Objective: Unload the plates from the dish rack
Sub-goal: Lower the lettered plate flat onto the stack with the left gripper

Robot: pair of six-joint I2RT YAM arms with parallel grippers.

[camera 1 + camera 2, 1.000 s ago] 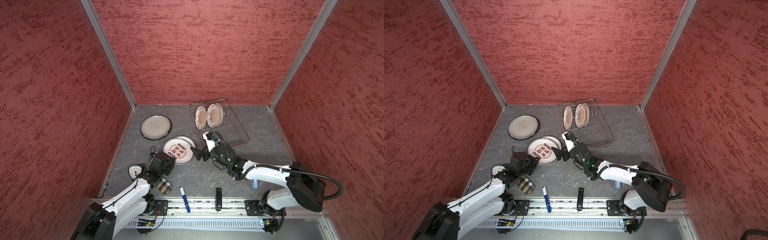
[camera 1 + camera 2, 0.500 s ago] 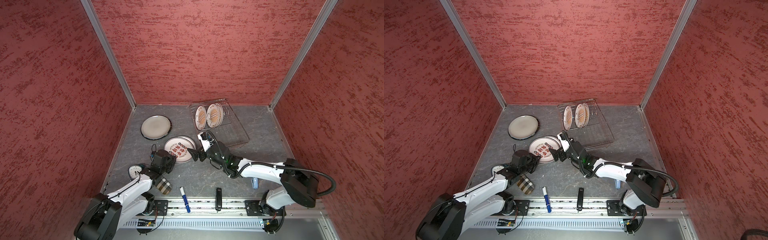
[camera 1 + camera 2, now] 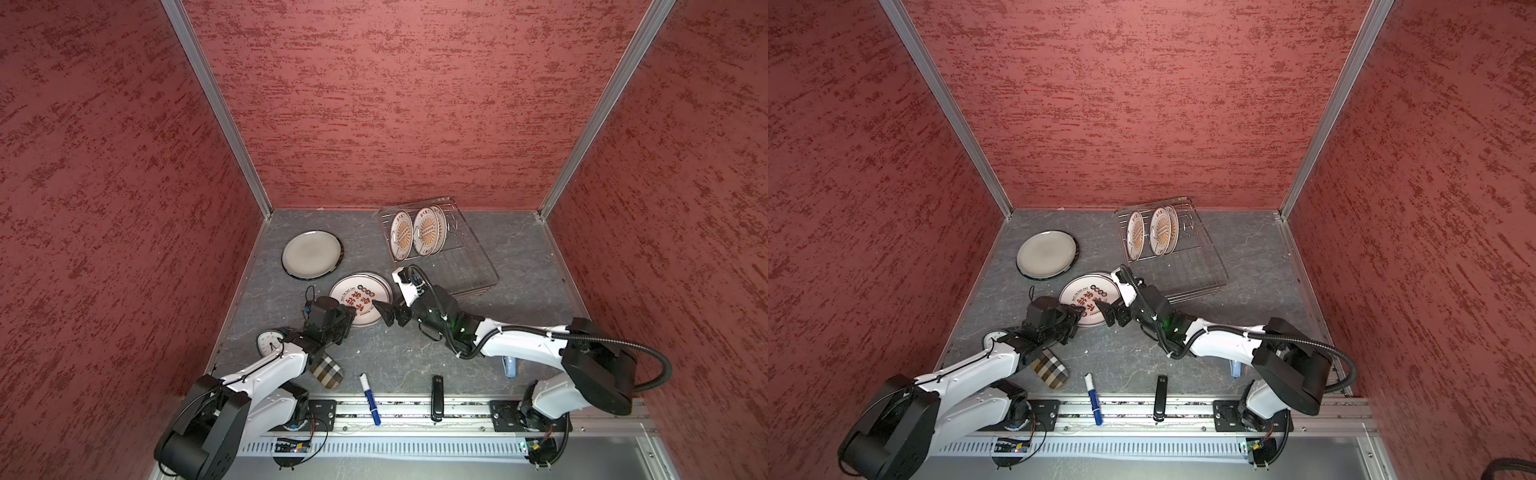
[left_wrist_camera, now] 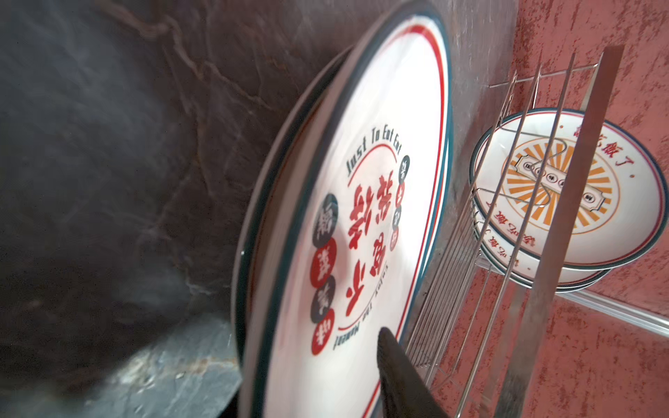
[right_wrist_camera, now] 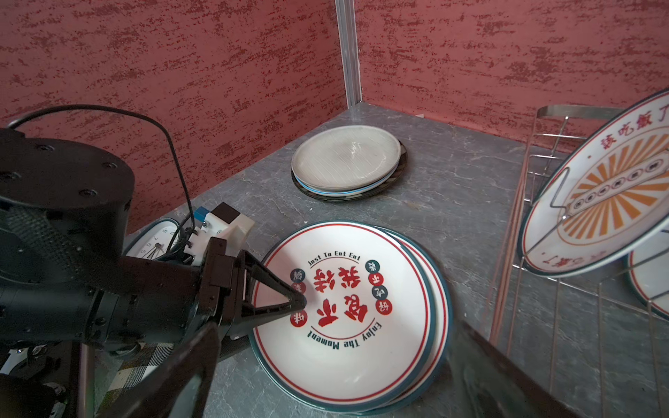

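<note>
Since a second ago the left gripper (image 3: 350, 315) has let its jaws part, and the right gripper (image 3: 385, 311) has slid closer to the same plate. Now the left jaws stand partly open astride the near-left rim of the red-lettered plate (image 5: 347, 307), one finger (image 5: 295, 302) above its face, no longer pinching it. Opposite, the right gripper is spread as wide as it goes and holds nothing, its fingers well above the plate's near-right rim. That plate lies flat on a second plate (image 5: 440, 300) with the same teal and red rim, near the middle of the counter (image 3: 415, 357). Toward the back left corner sits the grey plate (image 3: 311, 254) on its own small stack. Along the back edge, right of centre, the dish rack (image 3: 465, 272) keeps the sunburst plates (image 3: 427, 230) upright at its far end.
</note>
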